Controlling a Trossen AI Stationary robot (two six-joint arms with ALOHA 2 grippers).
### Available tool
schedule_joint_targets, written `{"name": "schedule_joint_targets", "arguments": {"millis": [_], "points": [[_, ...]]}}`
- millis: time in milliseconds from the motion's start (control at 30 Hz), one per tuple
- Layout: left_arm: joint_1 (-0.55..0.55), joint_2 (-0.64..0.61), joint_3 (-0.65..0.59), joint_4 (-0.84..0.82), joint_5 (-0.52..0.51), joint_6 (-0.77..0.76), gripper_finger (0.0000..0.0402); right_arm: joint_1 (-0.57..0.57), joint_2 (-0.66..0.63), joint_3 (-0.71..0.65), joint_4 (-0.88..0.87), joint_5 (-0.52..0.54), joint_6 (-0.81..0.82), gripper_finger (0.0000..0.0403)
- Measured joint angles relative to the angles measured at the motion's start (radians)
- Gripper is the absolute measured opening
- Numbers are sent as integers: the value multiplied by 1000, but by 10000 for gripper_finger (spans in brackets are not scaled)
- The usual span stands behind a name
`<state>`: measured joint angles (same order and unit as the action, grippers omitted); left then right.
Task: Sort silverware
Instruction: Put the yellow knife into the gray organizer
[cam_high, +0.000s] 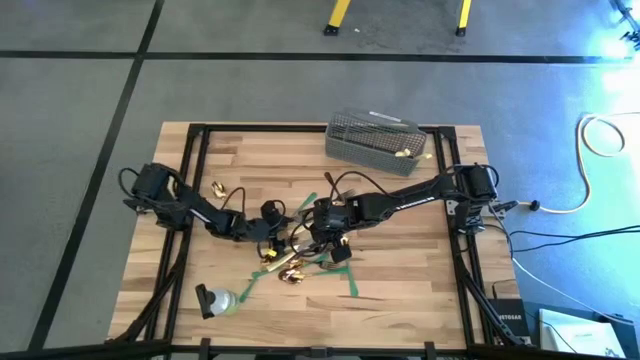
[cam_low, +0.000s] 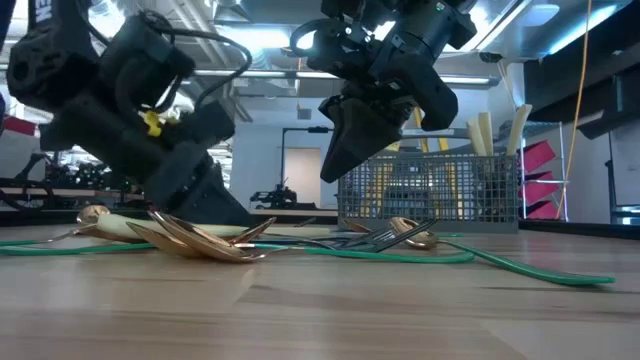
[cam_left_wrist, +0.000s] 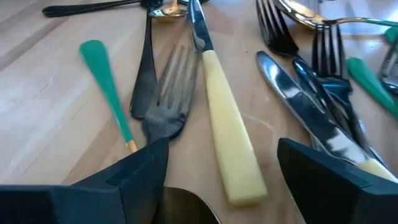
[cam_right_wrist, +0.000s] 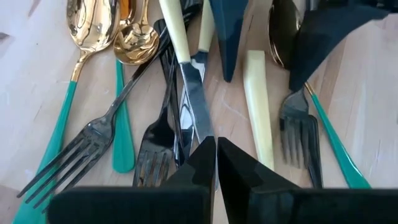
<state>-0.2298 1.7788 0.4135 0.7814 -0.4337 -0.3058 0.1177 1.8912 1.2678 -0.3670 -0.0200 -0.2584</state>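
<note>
The wooden table (cam_high: 400, 290) is carrying everything, with the grey mesh basket (cam_high: 376, 139) sitting at its far edge, well beyond both claws. The left arm is reaching in toward the table's middle, its left gripper (cam_left_wrist: 221, 171) hovering low over the silverware (cam_high: 300, 262) with its fingers (cam_left_wrist: 140, 168) spread wide and holding nothing. The right arm is stretching across from the other side, its right gripper (cam_right_wrist: 216, 163) hanging just above the same heap with the fingertips pressed together and empty. The pile is lying directly beneath and between the two claws. A cream-handled knife (cam_left_wrist: 227, 143) is lying in the gap between the left claw's open fingers, a dark fork (cam_left_wrist: 166, 99) resting just beside it. Under the right claw's closed tips another knife blade (cam_right_wrist: 196, 109) is pointing back toward the claw, with gold spoons (cam_right_wrist: 93, 28) on green handles off to one side.
</note>
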Motion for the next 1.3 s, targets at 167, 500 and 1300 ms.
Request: {"name": "schedule_joint_targets", "arguments": {"millis": [167, 500, 1300], "points": [[-1, 45, 27, -3, 1, -3, 284, 0, 0, 0, 0, 0, 0, 0], [-16, 47, 48, -34, -45, 30, 273, 0, 0, 0, 2, 0, 0, 0], [-20, 43, 45, -44, -51, 24, 65, 13, -5, 1, -68, 9, 3, 0]]}}
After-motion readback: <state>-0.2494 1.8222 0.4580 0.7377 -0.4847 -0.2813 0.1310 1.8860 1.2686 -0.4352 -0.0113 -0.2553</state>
